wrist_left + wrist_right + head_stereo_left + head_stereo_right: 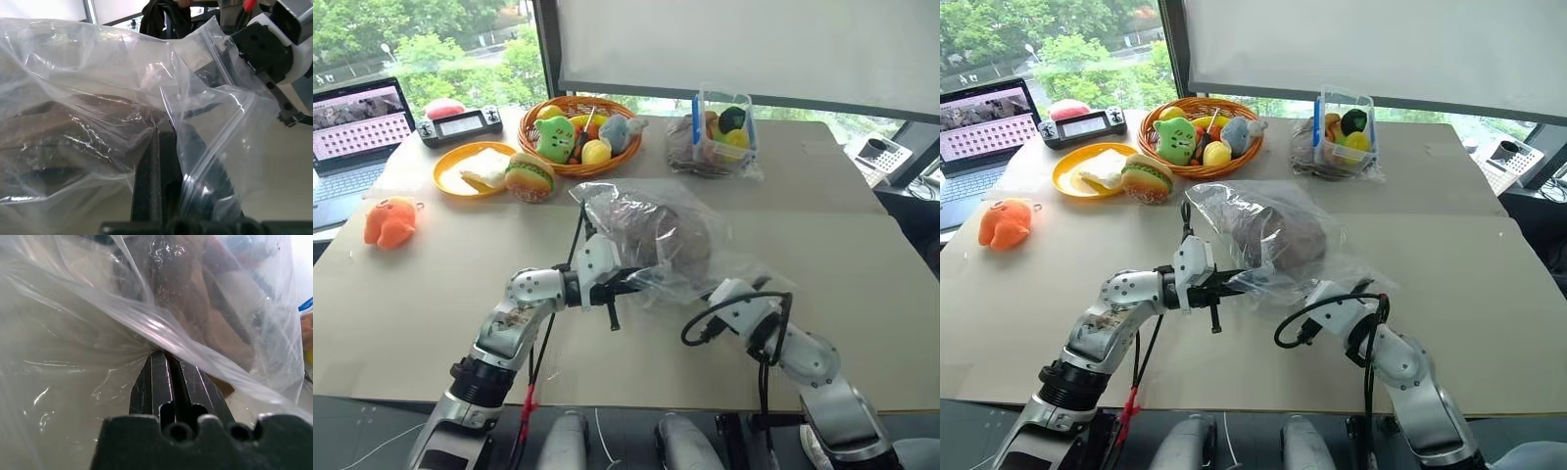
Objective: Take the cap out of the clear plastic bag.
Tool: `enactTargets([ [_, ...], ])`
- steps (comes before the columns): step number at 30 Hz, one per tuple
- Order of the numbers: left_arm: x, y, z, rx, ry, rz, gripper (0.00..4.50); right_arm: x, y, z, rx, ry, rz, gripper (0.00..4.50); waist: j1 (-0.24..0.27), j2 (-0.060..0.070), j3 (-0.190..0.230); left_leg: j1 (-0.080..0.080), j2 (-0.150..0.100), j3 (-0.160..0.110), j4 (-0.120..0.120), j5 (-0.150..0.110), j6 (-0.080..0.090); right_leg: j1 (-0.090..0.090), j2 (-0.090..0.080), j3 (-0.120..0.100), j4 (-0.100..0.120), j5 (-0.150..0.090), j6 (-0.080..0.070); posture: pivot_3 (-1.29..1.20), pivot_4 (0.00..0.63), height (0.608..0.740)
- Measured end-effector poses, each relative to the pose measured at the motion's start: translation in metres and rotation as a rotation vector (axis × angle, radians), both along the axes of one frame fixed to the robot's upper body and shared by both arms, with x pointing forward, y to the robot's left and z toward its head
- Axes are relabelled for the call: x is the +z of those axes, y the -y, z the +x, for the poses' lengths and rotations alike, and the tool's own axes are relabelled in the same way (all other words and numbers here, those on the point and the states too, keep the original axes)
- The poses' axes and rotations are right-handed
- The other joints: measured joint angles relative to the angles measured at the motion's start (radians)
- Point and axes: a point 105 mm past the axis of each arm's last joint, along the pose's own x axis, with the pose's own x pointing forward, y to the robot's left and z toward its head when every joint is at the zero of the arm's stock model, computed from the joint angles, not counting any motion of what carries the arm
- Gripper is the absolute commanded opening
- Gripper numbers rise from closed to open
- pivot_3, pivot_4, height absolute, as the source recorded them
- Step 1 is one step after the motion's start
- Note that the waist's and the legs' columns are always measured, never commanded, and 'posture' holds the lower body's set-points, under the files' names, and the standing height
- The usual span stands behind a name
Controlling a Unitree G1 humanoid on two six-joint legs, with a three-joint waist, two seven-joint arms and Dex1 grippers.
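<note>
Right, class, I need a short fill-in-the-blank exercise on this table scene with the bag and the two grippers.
1. The brown cap lies ____ the clear bag.
2. The left gripper and the right gripper are each shut on the ____.
3. The toy burger sits beside the ____ plate.

Missing words: inside; bag; yellow

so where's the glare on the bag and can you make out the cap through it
Left wrist view: white glints streak the clear plastic bag, the cap a dim brown smear behind it. Right wrist view: a bright sheen runs along the fold above the right pincer. Left eye view: the cap reads clearly as a brown dome.
</note>
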Motion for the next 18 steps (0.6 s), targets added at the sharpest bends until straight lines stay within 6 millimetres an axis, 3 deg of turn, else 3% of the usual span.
enactTargets([
  [11, -0.002, 0.002, -0.001, -0.016, 0.004, 0.009, 0.00, 0.014, 0.004, -0.033, -0.001, -0.252, 0.238, 0.04, 0.002, 0.000, 0.000, 0.000, 0.000, 0.000, 0.000, 0.000, 0.000, 0.000, 0.000, 0.000, 0.000, 0.000, 0.000, 0.00, 0.150, 0.740],
  [14, -0.003, 0.002, -0.002, -0.018, 0.010, 0.011, 0.00, 0.022, 0.008, -0.026, -0.031, -0.224, 0.227, 0.04, -0.001, 0.000, 0.000, 0.000, 0.000, 0.000, 0.000, 0.000, 0.000, 0.000, 0.000, 0.000, 0.000, 0.000, 0.000, 0.00, 0.150, 0.740],
  [18, -0.007, 0.002, 0.000, -0.013, 0.002, 0.024, 0.00, 0.034, 0.018, -0.009, -0.109, -0.082, 0.023, 0.04, -0.001, 0.000, 0.000, 0.000, 0.000, 0.000, 0.000, 0.000, 0.000, 0.000, 0.000, 0.000, 0.000, 0.000, 0.000, 0.00, 0.150, 0.740],
])
